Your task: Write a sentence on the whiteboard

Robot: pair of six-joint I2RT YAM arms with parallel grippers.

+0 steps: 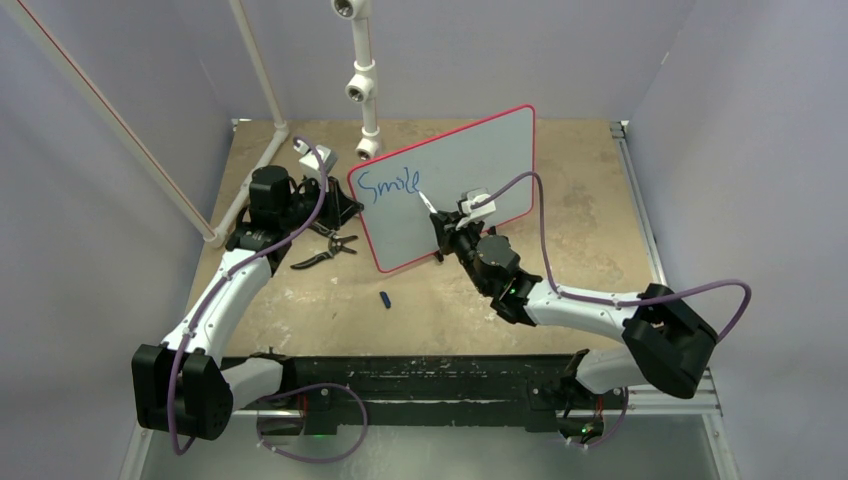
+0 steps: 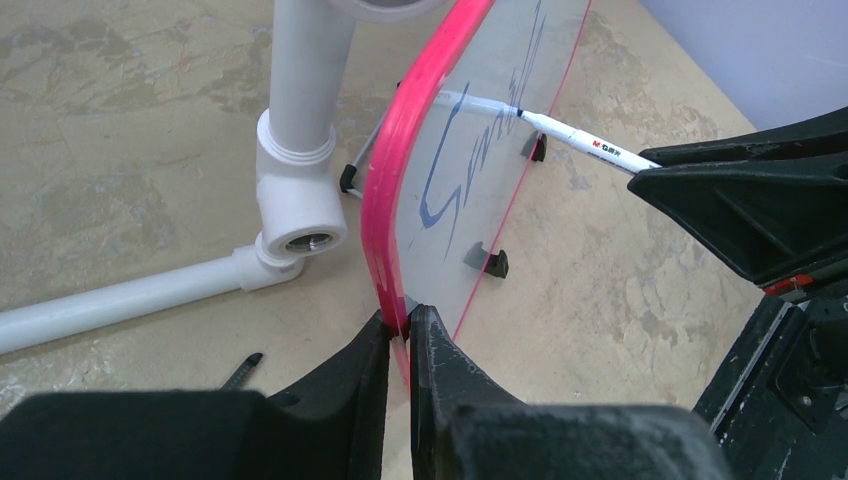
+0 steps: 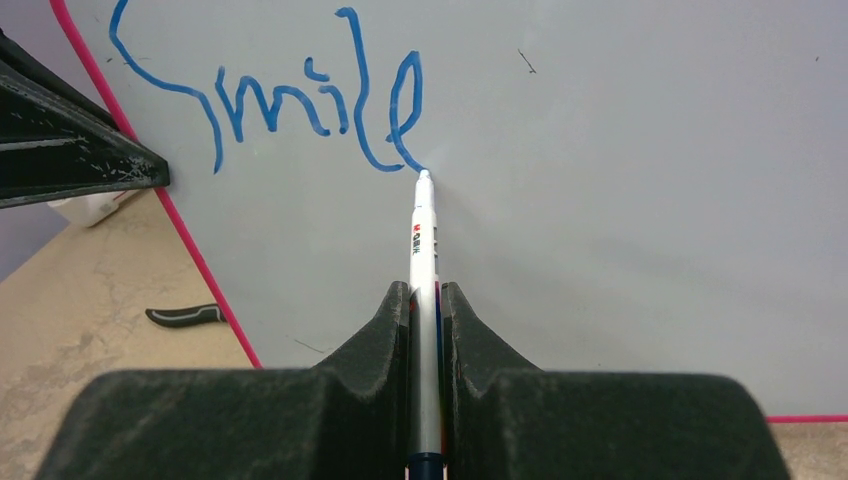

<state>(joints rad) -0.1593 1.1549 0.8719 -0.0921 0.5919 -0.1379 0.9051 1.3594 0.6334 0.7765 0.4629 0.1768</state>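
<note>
While the left claw [image 2: 400, 338] clamps the whiteboard [image 2: 480, 215] edge to steady it, the right claw [image 3: 425, 300] grips the marker [image 3: 424, 225]. Its tip touches the end of "Smile".

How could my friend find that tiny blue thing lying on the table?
Find the red-framed whiteboard standing mid-table. From its lower left corner, come toward the near edge of the table: a tiny dark blue piece lies alone there. The pliers to its left are bigger with black handles, and the marker in the right pincer is long and white.
</note>
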